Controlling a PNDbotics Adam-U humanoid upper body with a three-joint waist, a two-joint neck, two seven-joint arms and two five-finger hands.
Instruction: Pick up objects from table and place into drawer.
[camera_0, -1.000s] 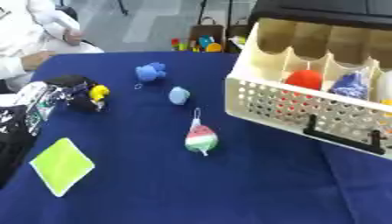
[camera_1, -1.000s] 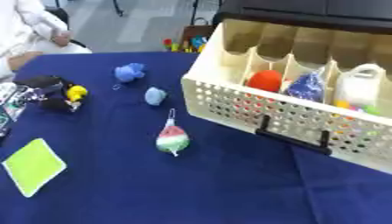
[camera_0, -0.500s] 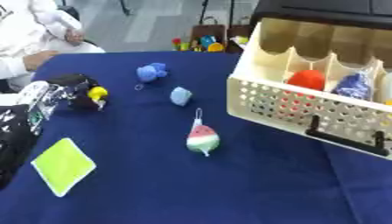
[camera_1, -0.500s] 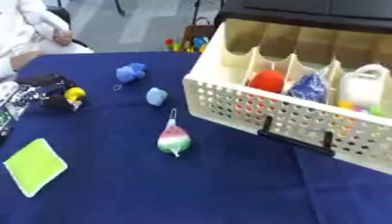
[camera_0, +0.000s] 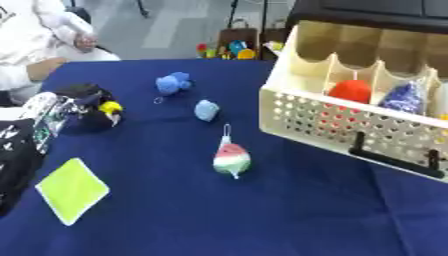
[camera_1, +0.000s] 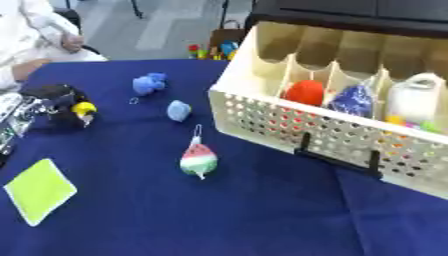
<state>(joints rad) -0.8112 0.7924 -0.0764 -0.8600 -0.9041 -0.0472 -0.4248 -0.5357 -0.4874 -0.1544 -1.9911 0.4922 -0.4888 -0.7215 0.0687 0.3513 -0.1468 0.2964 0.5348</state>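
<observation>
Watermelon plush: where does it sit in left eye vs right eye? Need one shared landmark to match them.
Left eye view: the watermelon plush lies at centre, slightly below the middle, on the blue table.
Right eye view: it lies left of centre, at about the same height.
Shared landmark: the drawer's black handle, right of the plush in both views.

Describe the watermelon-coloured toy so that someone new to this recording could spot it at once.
Start at the cream drawer with the black handle, on the right of the blue table. Just left of its front corner lies the watermelon toy, apart from everything else. It alone is striped red, white and green, with a loop on top; the toys behind it are plain blue.
</observation>
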